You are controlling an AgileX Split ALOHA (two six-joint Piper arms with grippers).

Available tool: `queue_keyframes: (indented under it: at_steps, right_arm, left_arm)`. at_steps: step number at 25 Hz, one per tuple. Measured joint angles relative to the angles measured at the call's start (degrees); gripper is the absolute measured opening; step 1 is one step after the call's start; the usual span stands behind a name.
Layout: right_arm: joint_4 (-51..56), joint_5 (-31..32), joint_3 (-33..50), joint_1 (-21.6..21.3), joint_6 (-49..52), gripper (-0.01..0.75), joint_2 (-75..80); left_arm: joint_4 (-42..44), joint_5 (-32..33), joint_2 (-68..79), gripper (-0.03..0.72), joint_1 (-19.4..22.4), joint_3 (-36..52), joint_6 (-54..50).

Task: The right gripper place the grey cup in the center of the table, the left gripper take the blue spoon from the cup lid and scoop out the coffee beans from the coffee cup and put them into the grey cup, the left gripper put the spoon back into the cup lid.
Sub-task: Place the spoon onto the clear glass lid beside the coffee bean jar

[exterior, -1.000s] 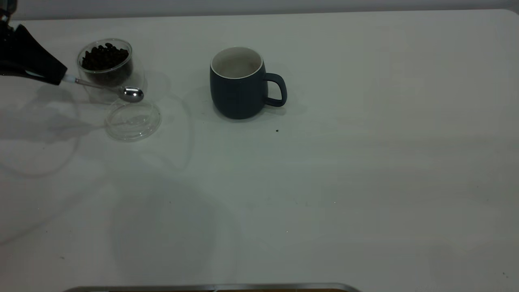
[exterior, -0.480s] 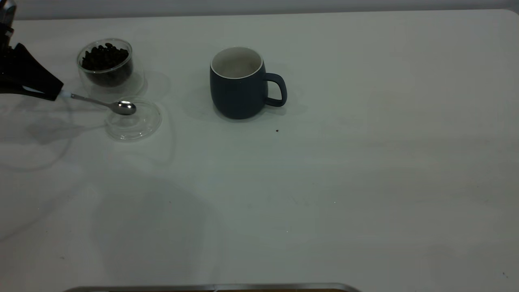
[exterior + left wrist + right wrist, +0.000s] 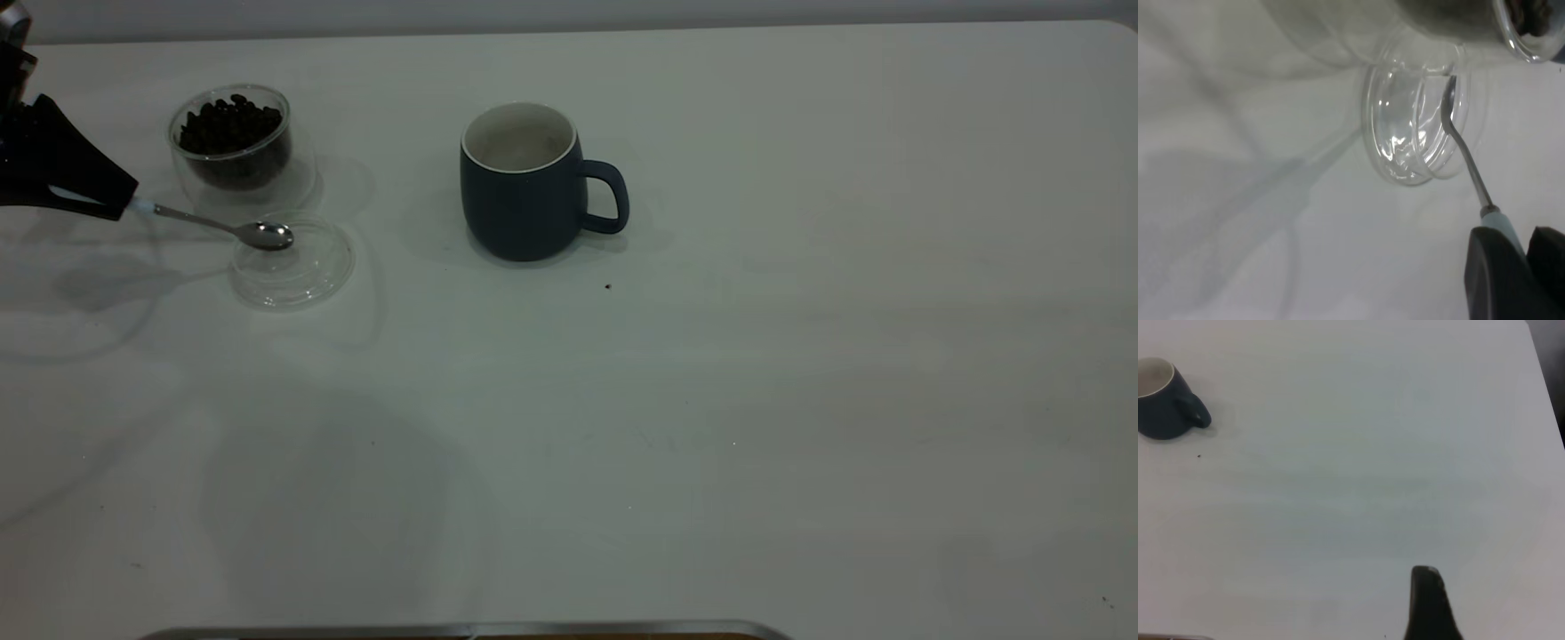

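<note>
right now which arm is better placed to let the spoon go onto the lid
Left. The left gripper holds the blue spoon, its bowl already over the cup lid. The right gripper is off to the far side.

The left gripper (image 3: 116,197) was cut off by the exterior view's left edge beside the coffee cup (image 3: 233,138); only its tapered tips showed. Those tips covered most of the blue spoon (image 3: 213,223) handle. In the left wrist view, the coffee cup (image 3: 1485,23) was cropped and blurred. The inside of the grey cup (image 3: 524,182) was pale, with no contents in sight. Only one finger of the right gripper (image 3: 1428,603) showed, cropped at the frame edge.
</note>
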Motion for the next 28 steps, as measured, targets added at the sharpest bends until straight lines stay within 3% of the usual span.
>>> queue_keyframes:
  at_steps: [11,28]
  right_arm:
    - [0.0,0.0,0.0,0.0,0.0,0.530,0.0]
    - [0.1,0.0,0.0,0.0,0.0,0.530,0.0]
  left_arm:
    - [-5.6,1.1,3.4,0.122,0.0,-0.1,-2.6]
    - [-7.6,0.0,6.3,0.125,0.0,-0.2,-2.5]
